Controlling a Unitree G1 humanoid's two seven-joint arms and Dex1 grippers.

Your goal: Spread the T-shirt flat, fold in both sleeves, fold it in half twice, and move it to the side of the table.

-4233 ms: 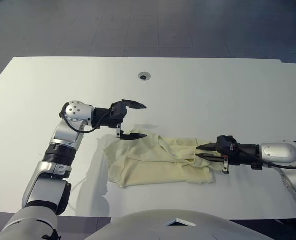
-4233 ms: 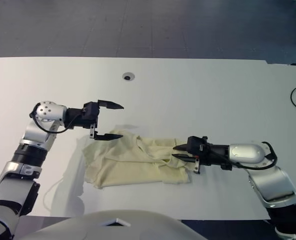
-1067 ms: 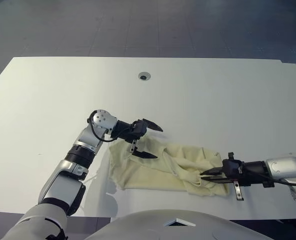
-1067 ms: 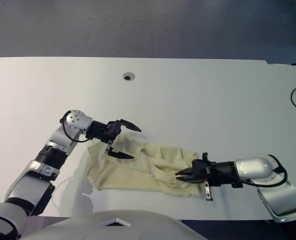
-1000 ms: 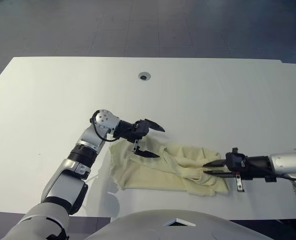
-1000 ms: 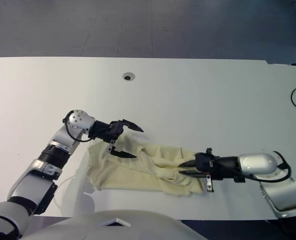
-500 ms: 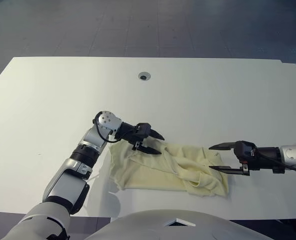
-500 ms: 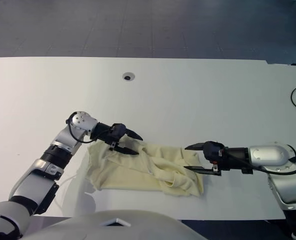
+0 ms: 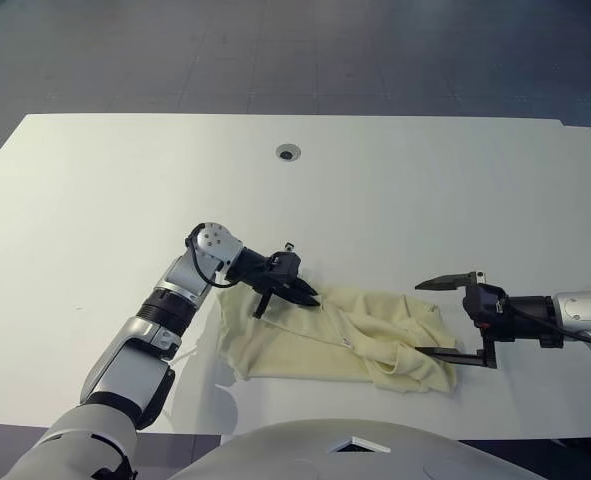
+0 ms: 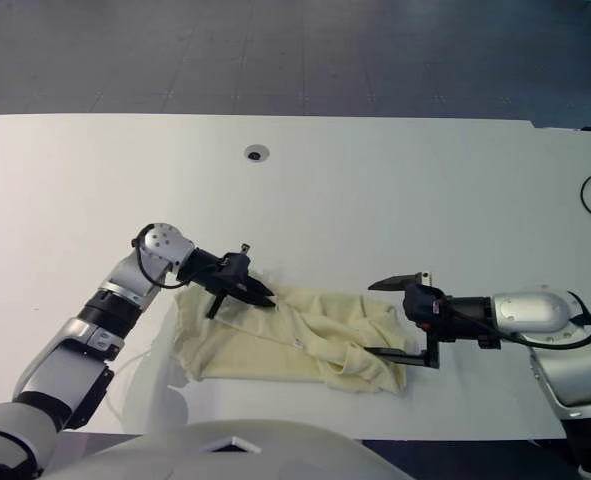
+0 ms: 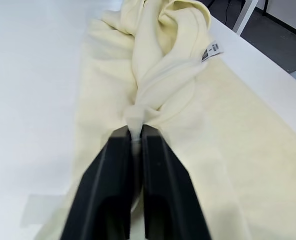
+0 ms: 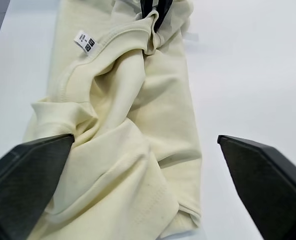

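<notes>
Your left gripper (image 9: 293, 290) is clamped tight on a thin twisted pinch of the T-shirt (image 9: 325, 335), at the cloth's 10 o'clock corner beside the collar. The wrist view shows that pinch (image 11: 134, 120) squeezed narrow between the jaws, so I'd judge the hold slim: tug hard and it may slip out, or drag the whole bundle along instead of opening it.

The T-shirt lies bunched and creased at 6 o'clock on the table (image 9: 425, 180), close to the near edge. Nothing is spread yet. A pull toward you could take a hem over that edge.

At the cloth's 3 o'clock end, your right gripper (image 9: 420, 318) gapes wide with nothing in it, one finger raised above the cloth and the other low beside it. With it free, nothing anchors that end. Close there and you may catch several stacked layers, which would lock the wrinkles in.

Count: one T-shirt with one neck label (image 12: 84, 41), two grippers, one table, one round hole (image 9: 288, 153) at 12 o'clock.
</notes>
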